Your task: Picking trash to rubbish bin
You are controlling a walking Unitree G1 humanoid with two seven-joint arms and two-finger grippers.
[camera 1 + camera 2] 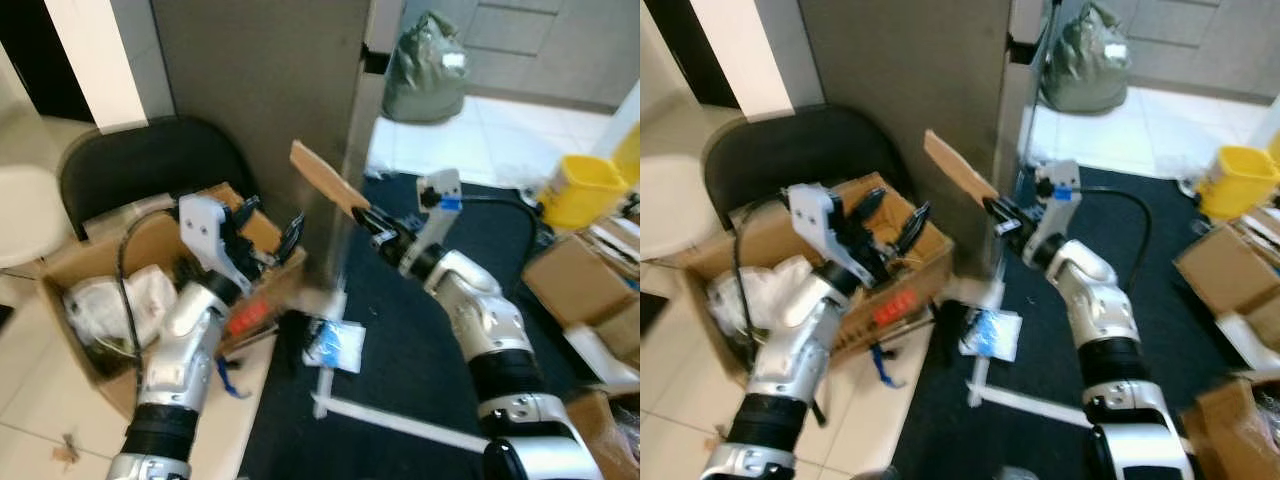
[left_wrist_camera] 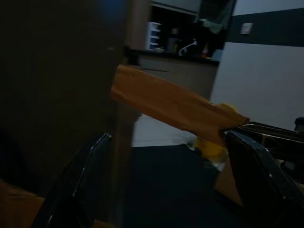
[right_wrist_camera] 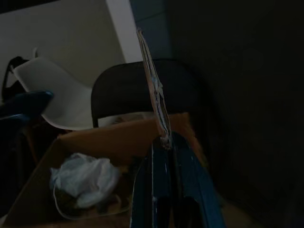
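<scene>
We see the big cardboard box (image 1: 75,275) on the floor, our trash bin. Our right gripper (image 1: 372,222) pinches a cardboard strip (image 1: 325,180) up in the air beside it. Our left gripper (image 1: 268,235) is spread wide over the box. The strip could slip and fall outside.

The cardboard box (image 1: 150,262) sits left of the dark mat (image 1: 420,340), before the chair (image 1: 150,160).

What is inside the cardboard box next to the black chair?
The box holds a white plastic bag and dark trash beside it. The left tool, open, hovers over the box's edge; what lies beneath the bag is covered.
</scene>
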